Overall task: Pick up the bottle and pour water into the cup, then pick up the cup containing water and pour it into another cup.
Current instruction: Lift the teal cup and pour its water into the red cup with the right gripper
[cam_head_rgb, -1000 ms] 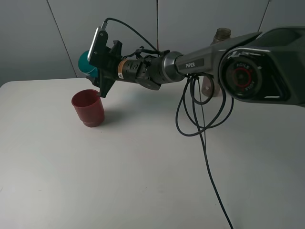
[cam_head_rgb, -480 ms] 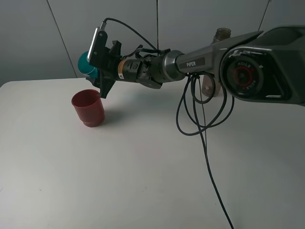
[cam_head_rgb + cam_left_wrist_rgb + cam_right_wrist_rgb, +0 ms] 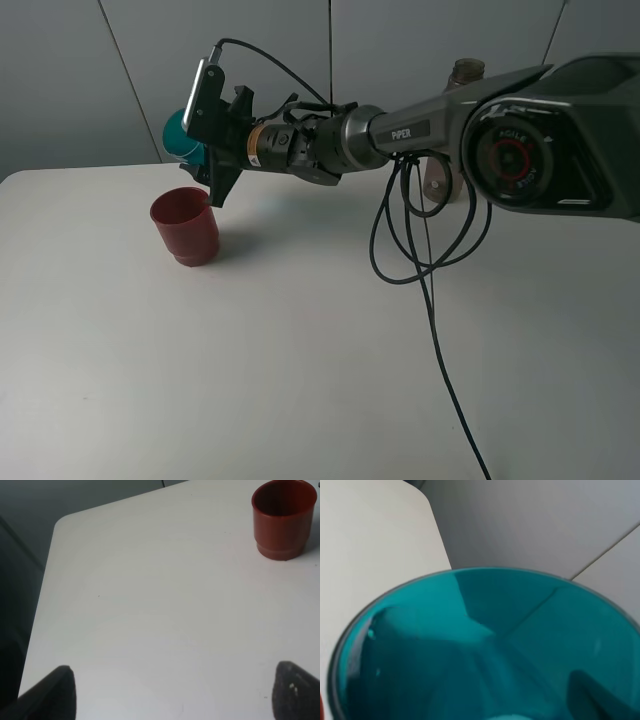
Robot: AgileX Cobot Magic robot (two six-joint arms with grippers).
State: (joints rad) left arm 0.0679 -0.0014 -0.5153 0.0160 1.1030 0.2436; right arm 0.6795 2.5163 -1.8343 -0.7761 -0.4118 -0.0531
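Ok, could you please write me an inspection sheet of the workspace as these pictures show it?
Surface: white table; no spill seen.
Job's things: teal cup held tipped in the air above the red cup, which stands upright on the table; whether water flows cannot be told. The bottle stands at the back, mostly hidden by the right arm.
Clutter: nothing seen.
Grippers: right gripper shut on the teal cup; left gripper open, empty, above the table.
Cables: black cables loop down from the right arm; one runs over the table to its front edge.
Surroundings: grey wall panels.
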